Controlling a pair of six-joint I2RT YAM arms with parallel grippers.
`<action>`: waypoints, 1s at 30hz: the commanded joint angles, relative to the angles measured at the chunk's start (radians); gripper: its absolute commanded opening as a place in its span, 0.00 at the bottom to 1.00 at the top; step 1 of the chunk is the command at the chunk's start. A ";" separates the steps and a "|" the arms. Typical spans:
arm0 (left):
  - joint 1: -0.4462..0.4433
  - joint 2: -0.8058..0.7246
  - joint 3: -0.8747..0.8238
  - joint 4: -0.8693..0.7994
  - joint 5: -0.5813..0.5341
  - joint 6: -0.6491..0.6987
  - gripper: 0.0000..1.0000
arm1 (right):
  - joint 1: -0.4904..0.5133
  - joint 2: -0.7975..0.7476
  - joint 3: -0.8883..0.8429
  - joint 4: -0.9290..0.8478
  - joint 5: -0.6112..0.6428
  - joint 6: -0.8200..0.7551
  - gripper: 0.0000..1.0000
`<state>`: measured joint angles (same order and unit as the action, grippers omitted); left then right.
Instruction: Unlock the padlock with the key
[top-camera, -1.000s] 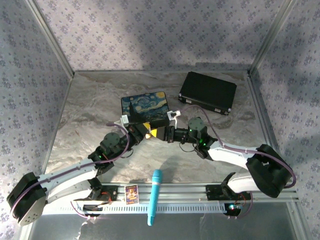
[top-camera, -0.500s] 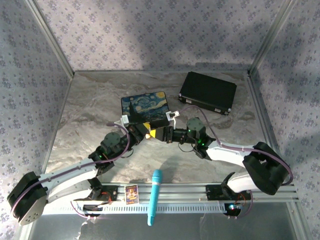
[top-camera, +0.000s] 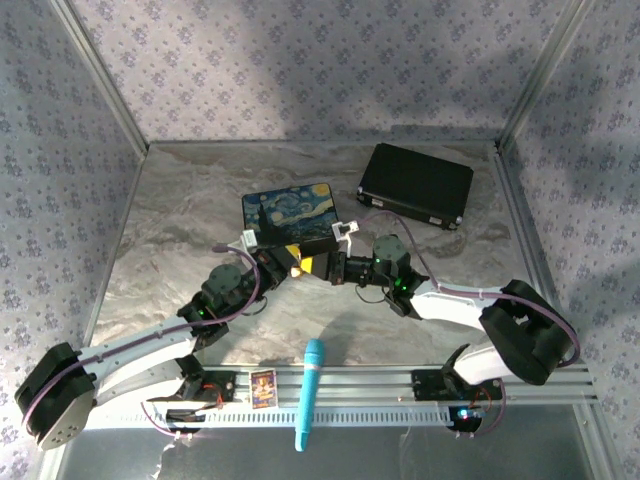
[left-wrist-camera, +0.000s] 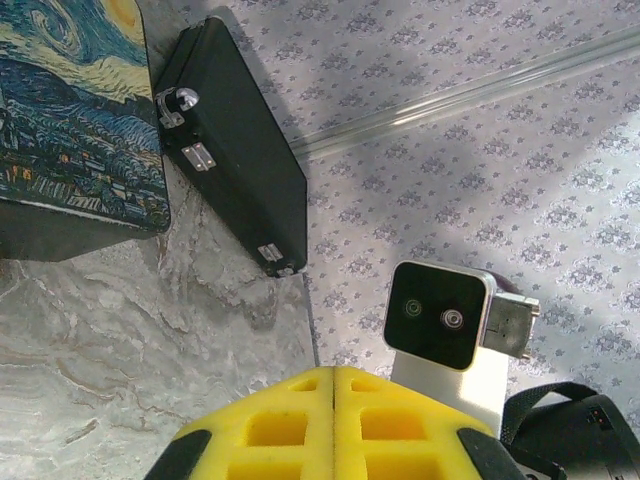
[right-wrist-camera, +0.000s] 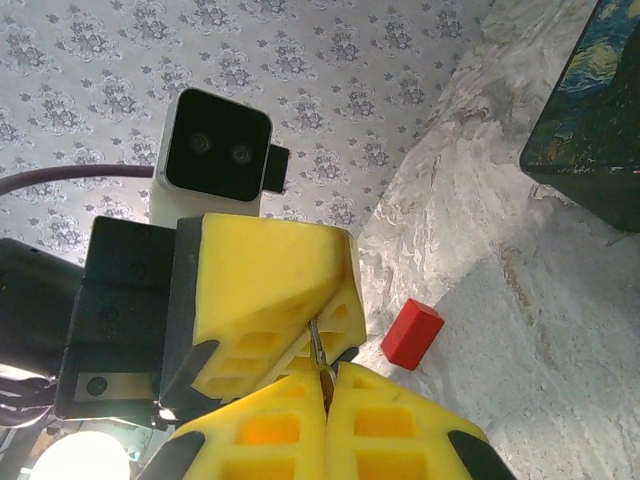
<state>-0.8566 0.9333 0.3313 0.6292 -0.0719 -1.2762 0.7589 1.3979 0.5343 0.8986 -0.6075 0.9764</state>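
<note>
At mid-table, just in front of the painted tin (top-camera: 290, 212), the two grippers meet tip to tip.

Right gripper (right-wrist-camera: 324, 388): fingers are pressed together. A thin silvery sliver, taken to be the key (right-wrist-camera: 316, 348), is pinched at their seam and projects toward the opposing fingers.

Left gripper (left-wrist-camera: 334, 395): fingers are likewise closed flush, and nothing can be made out between them. The padlock is hidden. It is judged not to sit inside that closed left grip, where the key's tip disappears.

Outward: a red block (right-wrist-camera: 411, 333) lies on the marbled table (top-camera: 190, 210) beyond the fingers, apart from both. A black case (top-camera: 416, 185) lies further back, right of the tin.

Step in hand, by assessment: passing the key from the left gripper to the right.

The next move calls for opening the left gripper while the right grip holds firm. The key is thin and may slip or bend.
</note>
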 joint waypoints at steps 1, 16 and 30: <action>0.003 -0.002 0.013 -0.053 -0.010 -0.002 0.00 | -0.009 -0.001 -0.002 0.059 0.004 -0.003 0.00; 0.087 -0.022 0.099 -0.500 -0.118 0.219 1.00 | -0.067 -0.104 -0.006 -0.487 0.137 -0.217 0.00; 0.220 0.308 0.165 -0.316 0.185 0.482 0.75 | -0.089 -0.056 0.057 -0.673 0.140 -0.321 0.00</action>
<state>-0.6415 1.2011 0.4545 0.2470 0.0547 -0.8673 0.6769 1.3251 0.5644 0.2687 -0.4808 0.6842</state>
